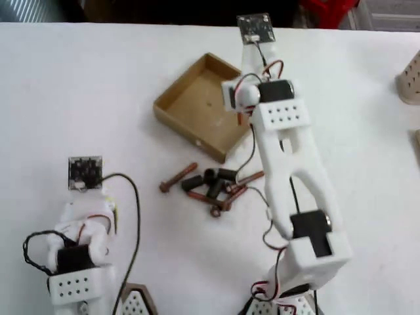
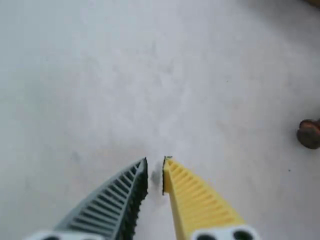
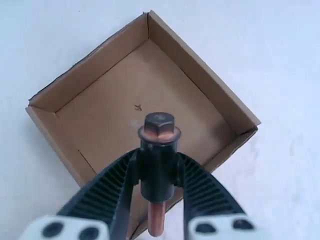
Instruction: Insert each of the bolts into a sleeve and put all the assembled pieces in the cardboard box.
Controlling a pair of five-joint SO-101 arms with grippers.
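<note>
Sleeved bolt (image 3: pixel 158 150) — over cardboard box (image 3: pixel 195 65)

High view: fixed overhead, looking down on my table (image 1: pixel 79 85). Left wrist view: behind my left gripper (image 2: pixel 155 167), close to the table. Right wrist view: behind my right gripper (image 3: pixel 157 160), over the cardboard box (image 3: pixel 92 70); box shared with high view.

I saw a white table (image 1: pixel 79 85), cardboard box (image 1: pixel 187 134) on it, bolts (image 1: pixel 178 178) and black sleeves (image 1: pixel 215 176) heaped just beside the box.
</note>
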